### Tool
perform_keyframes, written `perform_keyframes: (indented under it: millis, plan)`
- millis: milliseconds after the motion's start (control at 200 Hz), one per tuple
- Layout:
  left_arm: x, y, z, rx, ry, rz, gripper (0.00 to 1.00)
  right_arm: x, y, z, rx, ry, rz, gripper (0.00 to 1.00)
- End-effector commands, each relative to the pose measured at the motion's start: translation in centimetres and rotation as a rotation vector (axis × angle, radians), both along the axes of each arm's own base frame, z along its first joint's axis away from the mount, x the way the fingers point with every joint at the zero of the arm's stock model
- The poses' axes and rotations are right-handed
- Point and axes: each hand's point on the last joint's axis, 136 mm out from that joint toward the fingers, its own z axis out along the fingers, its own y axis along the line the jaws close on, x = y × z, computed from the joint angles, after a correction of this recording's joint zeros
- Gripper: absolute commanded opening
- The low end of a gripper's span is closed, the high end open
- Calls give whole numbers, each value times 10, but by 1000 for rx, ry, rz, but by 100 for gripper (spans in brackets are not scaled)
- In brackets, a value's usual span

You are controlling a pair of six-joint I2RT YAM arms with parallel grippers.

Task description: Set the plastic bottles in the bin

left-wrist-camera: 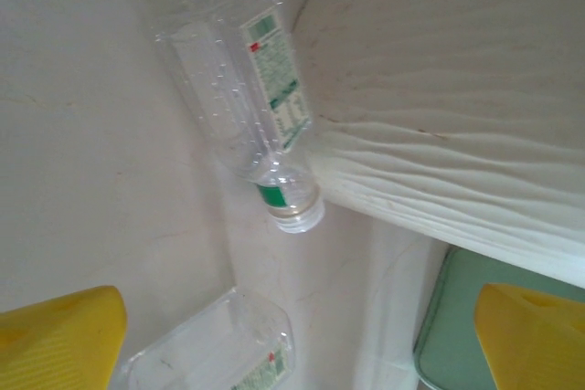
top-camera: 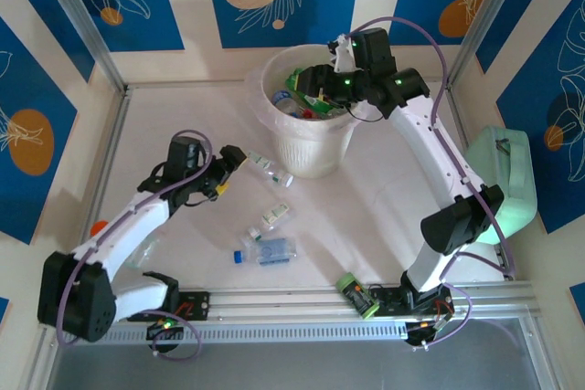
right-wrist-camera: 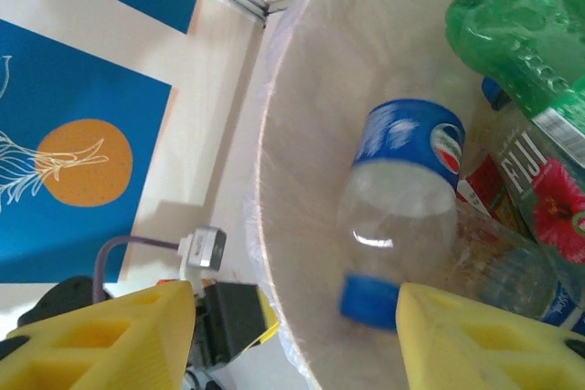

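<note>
The cream-white bin (top-camera: 311, 148) stands at the back centre and holds several plastic bottles. My right gripper (top-camera: 315, 82) hovers open over its mouth. Between and below its yellow fingers (right-wrist-camera: 110, 340) a blue-labelled bottle (right-wrist-camera: 402, 198) with a blurred blue cap lies inside the bin rim (right-wrist-camera: 274, 180), beside a green bottle (right-wrist-camera: 521, 25). My left gripper (top-camera: 233, 169) stands open just left of a clear green-labelled bottle (top-camera: 270, 168) lying against the bin's foot. That bottle (left-wrist-camera: 247, 107) is ahead of the left fingers (left-wrist-camera: 59, 340), and a second clear bottle (left-wrist-camera: 219, 349) lies nearer.
More bottles lie mid-table: a clear one (top-camera: 274, 215), a blue-labelled one (top-camera: 265, 251), and a green one (top-camera: 356, 294) by the near rail. An orange cap (top-camera: 99, 227) shows beside the left arm. The mint-green case (top-camera: 503, 180) sits at the right edge.
</note>
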Motion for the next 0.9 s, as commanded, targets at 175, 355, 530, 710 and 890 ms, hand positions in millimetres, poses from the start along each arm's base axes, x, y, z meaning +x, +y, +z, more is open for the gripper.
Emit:
perform_keyframes:
  millis: [175,355,530,710,890]
  plan:
    - [46,-7,-11,1,30,46,90,-46,-11,36,-42,-115,-30,63]
    - [63,-1,-36,87,111,103,90,-104,-10,28,-25,-98,0,65]
    - [78,2,-52,177,178,146,89,-136,-18,14,-12,-64,7,64]
    - [87,-11,-71,177,227,150,89,-150,-23,5,-11,-49,21,64]
    - [92,-24,-85,224,254,138,89,-151,-20,-6,-9,-25,39,62]
